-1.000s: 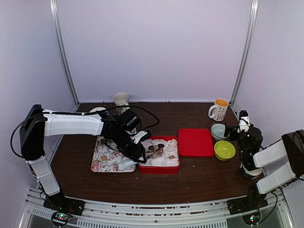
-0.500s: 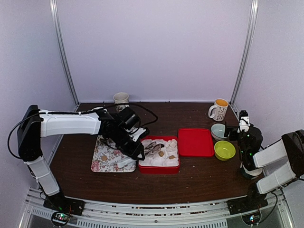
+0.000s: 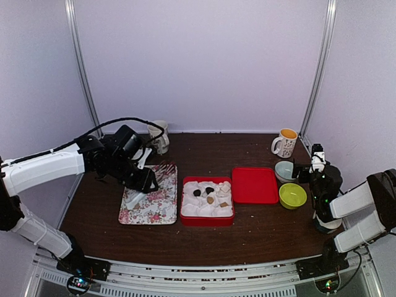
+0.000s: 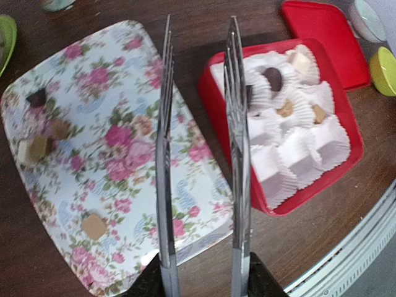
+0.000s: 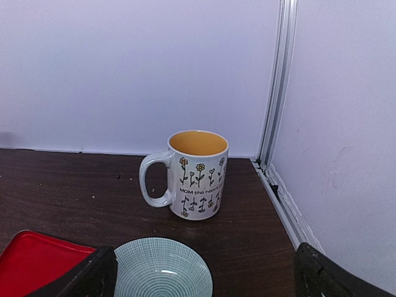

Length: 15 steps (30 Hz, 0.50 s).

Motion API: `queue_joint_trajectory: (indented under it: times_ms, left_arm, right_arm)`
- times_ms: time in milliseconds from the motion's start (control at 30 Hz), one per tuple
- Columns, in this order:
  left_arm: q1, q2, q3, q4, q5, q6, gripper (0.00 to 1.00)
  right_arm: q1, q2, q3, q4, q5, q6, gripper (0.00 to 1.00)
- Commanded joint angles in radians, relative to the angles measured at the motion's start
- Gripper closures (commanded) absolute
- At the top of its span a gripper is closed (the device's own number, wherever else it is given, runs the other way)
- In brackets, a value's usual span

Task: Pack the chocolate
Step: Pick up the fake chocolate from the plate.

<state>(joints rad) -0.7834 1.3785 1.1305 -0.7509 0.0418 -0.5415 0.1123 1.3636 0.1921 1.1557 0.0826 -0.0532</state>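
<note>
The left gripper [image 4: 204,286] is clamped on the handle end of the metal tongs [image 4: 164,154]. Their two arms stand parted, one running above the floral tray [image 4: 124,80] and the other above the left wall of the red box [image 4: 218,117]. The tray lies toward the left edge of the worktop [image 3: 260,229]. The box sits just beside it, about the middle and nearer the front edge.

The chocolate [image 4: 272,77] is split between the two. Several pieces, dark and tan, sit in the white paper cups [image 4: 297,154] that fill the box (one dark piece is half hidden behind a tong arm in the wrist view). Four loose pieces [image 4: 94,226] lie along the tray's outer side, one dark and the rest tan.

Right of the box is the red lid [image 3: 255,185], flat on the worktop. Past it a pale bowl [image 5: 162,267] and a green bowl [image 3: 292,195] stand between the lid and the right arm. The right gripper [image 5: 207,281] hangs near the right edge with its fingers spread wide, gripping nothing and facing a flower-printed mug [image 5: 197,173] in the back right corner. A white mug [image 3: 159,133] stands at the back edge, with the left arm's cable looping in front of it.
</note>
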Motion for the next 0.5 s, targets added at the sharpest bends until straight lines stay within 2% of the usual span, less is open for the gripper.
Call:
queue_joint_trajectory:
  times_ms: [0,167,467]
  left_arm:
    - [0.066,-0.083,-0.068,-0.033,-0.047,-0.078,0.59]
    - [0.119,-0.105,-0.103,-0.059,-0.051,-0.104,0.59]
    - [0.133,-0.122,-0.129,-0.106,-0.059,-0.137,0.59]
  right_arm:
    - [-0.006,-0.007,0.019,0.001,-0.006,0.004,0.0]
    - [-0.006,-0.007,0.019,0.001,-0.006,0.004,0.0]
    - [-0.006,-0.008,0.02,0.002,-0.006,0.004,0.0]
